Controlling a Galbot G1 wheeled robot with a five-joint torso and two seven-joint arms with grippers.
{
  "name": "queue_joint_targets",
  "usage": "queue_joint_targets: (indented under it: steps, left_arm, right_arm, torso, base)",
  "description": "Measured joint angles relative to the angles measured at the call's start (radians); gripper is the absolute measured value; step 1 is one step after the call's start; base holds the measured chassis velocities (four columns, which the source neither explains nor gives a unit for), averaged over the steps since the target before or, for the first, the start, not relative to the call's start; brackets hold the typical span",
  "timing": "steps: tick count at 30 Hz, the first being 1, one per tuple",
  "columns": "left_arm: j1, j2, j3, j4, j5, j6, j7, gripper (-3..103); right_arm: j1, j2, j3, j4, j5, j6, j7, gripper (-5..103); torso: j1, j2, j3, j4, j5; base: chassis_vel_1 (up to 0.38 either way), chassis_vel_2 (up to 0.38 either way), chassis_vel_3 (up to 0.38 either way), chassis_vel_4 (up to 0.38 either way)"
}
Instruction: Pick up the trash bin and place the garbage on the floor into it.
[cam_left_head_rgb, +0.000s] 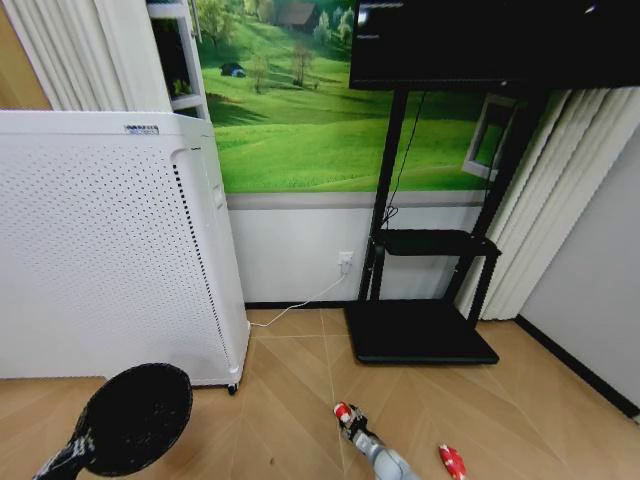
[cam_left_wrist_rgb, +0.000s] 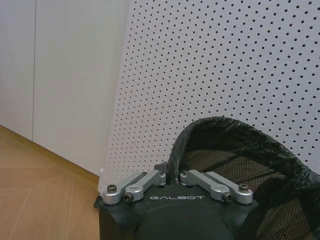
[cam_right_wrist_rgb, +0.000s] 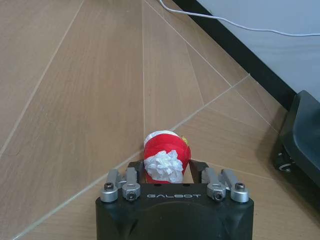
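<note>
**Bin held up on the left, red-and-white scrap between the fingers on the right**

The left gripper (cam_left_wrist_rgb: 172, 176) is clamped on the rim of the trash bin (cam_left_head_rgb: 138, 415), its fingers (cam_left_wrist_rgb: 145, 181) drawn in narrow with the thin black wall pinched between them. The bin is lifted clear of the floor (cam_left_head_rgb: 290, 400) and tilted so its round mouth faces up and outward; it hangs just in front of the lower corner of the white perforated appliance (cam_left_head_rgb: 100, 250). In the left wrist view the bin's mesh side and dark liner (cam_left_wrist_rgb: 240, 160) stand close against the appliance's dotted panel (cam_left_wrist_rgb: 225, 65).

The right gripper (cam_right_wrist_rgb: 167, 170) sits low, to the right of the bin and well apart from it. Its fingers (cam_right_wrist_rgb: 131, 180) are closing around a crumpled red-and-white scrap (cam_right_wrist_rgb: 165, 157), which bulges out between them; in the head view the scrap (cam_left_head_rgb: 346, 414) shows at the end of the grey arm, above the parquet.

A small red item (cam_left_head_rgb: 452, 461) lies on the floor further right of the bin, beyond the right arm.

Behind, past the appliance, a white cable (cam_left_head_rgb: 300, 303) runs along the floor to a wall socket (cam_left_head_rgb: 345, 262), and a black stand (cam_left_head_rgb: 420, 330) with a flat base holds a dark screen (cam_left_head_rgb: 490, 40) in front of a green meadow mural (cam_left_head_rgb: 300, 110).
</note>
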Motion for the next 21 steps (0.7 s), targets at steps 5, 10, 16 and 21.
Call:
queue_joint_targets:
  steps: [5,10,16,21]
  left_arm:
    - [-0.004,0.002,0.007,0.0,0.0,0.001,-0.001,7]
    - [-0.016,0.016,0.028,0.002,0.003,0.009,-0.005,7]
    - [-0.064,0.063,0.084,0.022,-0.013,0.047,-0.023,7]
    - [-0.11,0.134,0.148,0.057,-0.02,0.076,-0.023,7]
  right_arm:
    - [-0.01,-0.006,0.007,0.01,-0.003,-0.001,-0.001,36]
    - [-0.036,-0.019,0.034,0.067,0.002,-0.001,-0.004,26]
    - [-0.105,-0.062,0.082,0.218,0.062,0.001,-0.03,26]
    - [-0.183,-0.121,0.124,0.39,0.169,0.021,-0.089,26]
  torso:
    - [0.0,0.0,0.0,0.0,0.0]
    - [0.0,0.0,0.0,0.0001,0.0002]
    - [0.0,0.0,0.0,0.0,0.0001]
    - [0.0,0.0,0.0,0.0001,0.0003]
  base:
    - [0.0,0.0,0.0,0.0]
    - [0.0,0.0,0.0,0.0]
    - [0.0,0.0,0.0,0.0]
    - [0.0,0.0,0.0,0.0]
